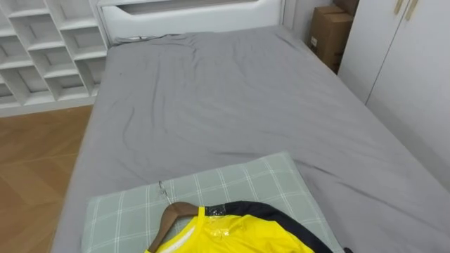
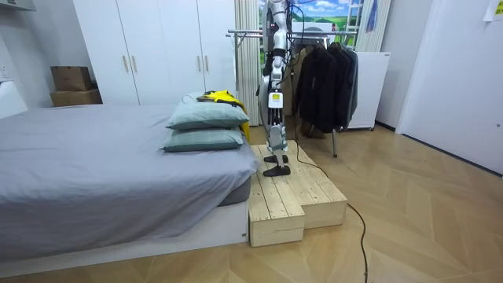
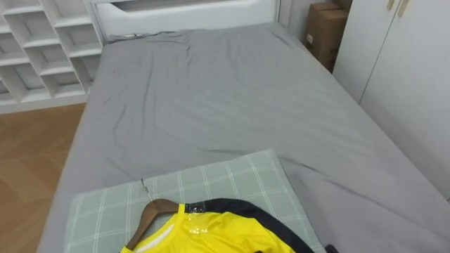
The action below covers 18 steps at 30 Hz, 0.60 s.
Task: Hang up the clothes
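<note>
**1. Containers / holders**
- Shelf unit point(image 1: 49, 42), white, square open cubbies, stands at the robot's L of the bed, by the headboard point(image 1: 190, 14).
- Cardboard box point(image 1: 329, 35), brown, flaps shut, on the floor betw. bed corner and wardrobe point(image 1: 408, 63). In the room view it sits on top of a second box. Wardrobe doors closed.
- Clothes rack point(image 2: 251, 33), metal rail, behind the robot. Dark garments point(image 2: 322, 79) hang on it, packed side by side.

**2. Task item**
- Yellow garment point(image 1: 232, 235): glossy, smooth fabric w/ dark navy panel along the shoulder and sleeve. It lies flat on the top pillow point(image 1: 232, 179), at the near edge of the eye views.
- The garment is already on a hanger point(image 1: 172, 212): brown wood, curved shoulder, thin wire hook point(image 1: 164, 190) lying on the pillow and pointing toward the headboard.
- Pillow: pale green w/ white check, rectangular, soft. In the room view it is stacked on a second pillow point(image 2: 206, 139).

**3. Surfaces**
- Bed point(image 1: 232, 91): grey sheet, matte, lightly creased.
- Floor point(image 1: 35, 154): wood, herringbone.
- Platform point(image 2: 295, 196): pale planks, two levels, butts against the pillow end of the bed.

**4. Robot**
- Stands upright on the platform, betw. bed and rack, facing along the bed.
- L hand point(image 2: 273, 101) is at hip level, clear of the garment. Cannot tell whether fingers are apart or together.
</note>
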Tool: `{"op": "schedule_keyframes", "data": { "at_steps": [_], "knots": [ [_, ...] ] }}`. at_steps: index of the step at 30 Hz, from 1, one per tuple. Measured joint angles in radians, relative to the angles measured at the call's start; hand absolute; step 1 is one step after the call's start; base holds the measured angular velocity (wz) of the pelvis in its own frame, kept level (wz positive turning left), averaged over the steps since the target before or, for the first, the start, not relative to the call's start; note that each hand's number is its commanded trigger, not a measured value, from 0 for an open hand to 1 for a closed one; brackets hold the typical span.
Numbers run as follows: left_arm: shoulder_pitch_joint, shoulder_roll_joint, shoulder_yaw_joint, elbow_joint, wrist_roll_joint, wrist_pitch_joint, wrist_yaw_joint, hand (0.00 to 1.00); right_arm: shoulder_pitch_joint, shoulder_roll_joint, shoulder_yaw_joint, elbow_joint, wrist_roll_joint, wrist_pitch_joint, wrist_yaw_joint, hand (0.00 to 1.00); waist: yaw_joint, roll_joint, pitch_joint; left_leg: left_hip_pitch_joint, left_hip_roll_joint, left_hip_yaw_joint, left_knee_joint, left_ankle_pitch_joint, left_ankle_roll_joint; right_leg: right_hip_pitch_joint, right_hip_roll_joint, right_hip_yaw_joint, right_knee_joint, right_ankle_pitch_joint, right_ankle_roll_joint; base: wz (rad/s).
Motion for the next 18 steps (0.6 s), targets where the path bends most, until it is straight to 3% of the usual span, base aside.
{"op": "schedule_keyframes", "data": {
  "at_steps": [12,18],
  "knots": [
    [-0.002,0.001,0.001,0.0,0.0,-0.011,0.023,0.0,-0.001,0.0,0.001,-0.002,-0.021,-0.001,0.0,0.0,0.001,-0.006,-0.0016,-0.003,0.0,0.002,0.001,0.0,0.0,-0.008,-0.001,-0.003,0.001,0.0,0.0,0.0],
    [-0.005,-0.001,0.019,-0.003,0.0,-0.038,0.074,0.0,-0.001,0.0,0.001,0.005,-0.012,-0.001,0.001,0.0,0.003,0.001,-0.0059,0.002,0.0,0.002,0.001,0.0,0.0,-0.005,-0.001,0.001,0.002,0.0,0.0,0.0]
  ]
}}
